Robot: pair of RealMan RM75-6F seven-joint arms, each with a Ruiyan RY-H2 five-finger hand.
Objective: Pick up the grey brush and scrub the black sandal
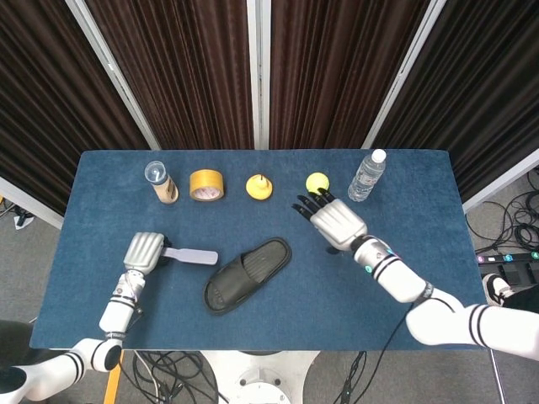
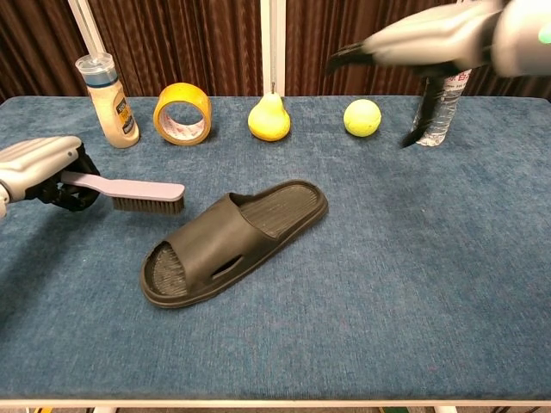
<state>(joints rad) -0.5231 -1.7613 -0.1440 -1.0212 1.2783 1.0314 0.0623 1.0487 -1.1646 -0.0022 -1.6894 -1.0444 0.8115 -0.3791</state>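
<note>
The left robot hand (image 2: 39, 170) grips the handle of the grey brush (image 2: 129, 192), bristles down, just left of the black sandal (image 2: 234, 242) and apart from it. The sandal lies sole-down near the middle of the blue counter (image 2: 413, 284). The right robot hand (image 1: 337, 225) hangs above the counter with fingers spread, holding nothing, near the yellow ball (image 1: 317, 183). Along the far edge stand a capped bottle (image 2: 107, 101), a tape roll (image 2: 182, 114), a yellow pear (image 2: 269, 117) and a water bottle (image 1: 366, 176); its label is too blurred to read.
</note>
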